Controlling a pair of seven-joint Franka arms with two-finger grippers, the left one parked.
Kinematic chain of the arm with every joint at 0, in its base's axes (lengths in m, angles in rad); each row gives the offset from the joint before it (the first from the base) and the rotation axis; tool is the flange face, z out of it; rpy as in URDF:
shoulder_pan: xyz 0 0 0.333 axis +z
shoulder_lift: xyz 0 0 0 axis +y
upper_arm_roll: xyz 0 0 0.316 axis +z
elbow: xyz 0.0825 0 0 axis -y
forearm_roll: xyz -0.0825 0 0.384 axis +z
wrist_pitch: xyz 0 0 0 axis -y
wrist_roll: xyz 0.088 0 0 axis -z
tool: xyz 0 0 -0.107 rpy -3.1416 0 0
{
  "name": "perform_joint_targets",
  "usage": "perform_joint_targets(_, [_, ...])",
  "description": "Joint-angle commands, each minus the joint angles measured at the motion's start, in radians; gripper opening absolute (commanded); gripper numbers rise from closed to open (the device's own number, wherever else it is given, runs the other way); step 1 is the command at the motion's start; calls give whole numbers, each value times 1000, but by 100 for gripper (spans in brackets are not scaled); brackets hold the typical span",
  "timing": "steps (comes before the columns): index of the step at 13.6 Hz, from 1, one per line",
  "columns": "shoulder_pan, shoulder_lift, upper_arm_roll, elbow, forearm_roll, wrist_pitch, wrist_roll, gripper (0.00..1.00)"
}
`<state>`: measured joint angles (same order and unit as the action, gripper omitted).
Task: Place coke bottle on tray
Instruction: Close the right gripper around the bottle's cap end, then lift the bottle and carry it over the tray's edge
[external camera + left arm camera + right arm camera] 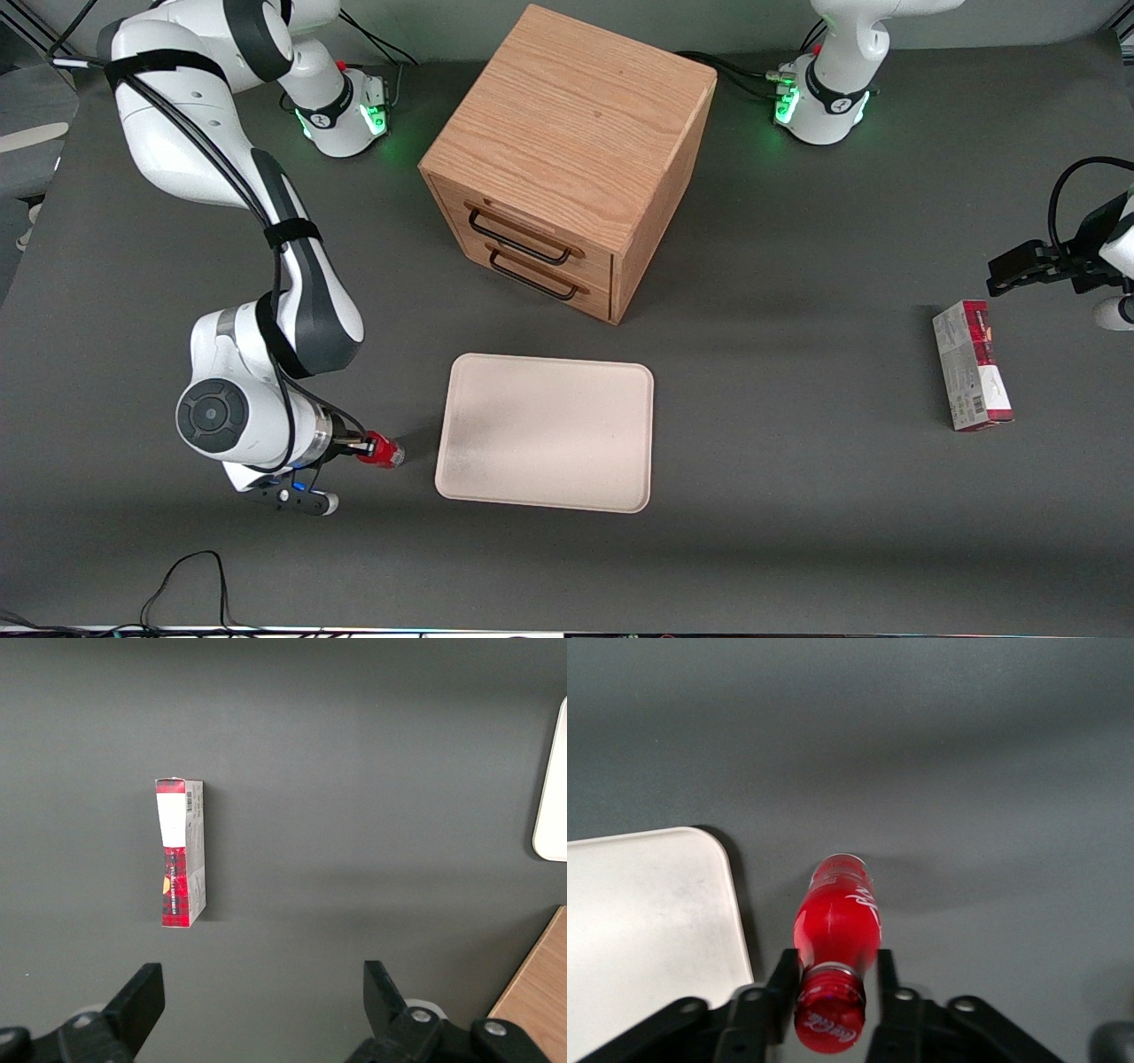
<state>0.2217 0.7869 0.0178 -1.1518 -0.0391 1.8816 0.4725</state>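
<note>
The coke bottle [383, 455] is a tiny red bottle with a red cap. It sits between the fingers of my right gripper [365, 449], beside the short edge of the tray [545, 478] that faces the working arm's end of the table. In the right wrist view the gripper [837, 961] is closing on the bottle [837, 917] at its neck, just below the cap. The bottle stands cap-up on bare grey table and casts a shadow beside it. The cream-white tray [647, 921] lies flat a short way from the bottle and holds nothing.
A wooden drawer cabinet [567, 133] with two black handles stands farther from the front camera than the tray. A red-and-grey carton [972, 365] lies toward the parked arm's end of the table and shows in the left wrist view [182, 853].
</note>
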Motion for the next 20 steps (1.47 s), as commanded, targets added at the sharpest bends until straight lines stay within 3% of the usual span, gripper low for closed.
perform_joint_targets(1, [4,-9,-1,-8,-12,8,32,0])
perform_joint_targets(6, [5,-34,1,-6,-7,-28,38,0])
perform_joint_targets(17, [-2,-429,2,-3,31,-585,-24,0])
perform_joint_targets(20, [-2,-477,-2,-9,54,-645,-64,0])
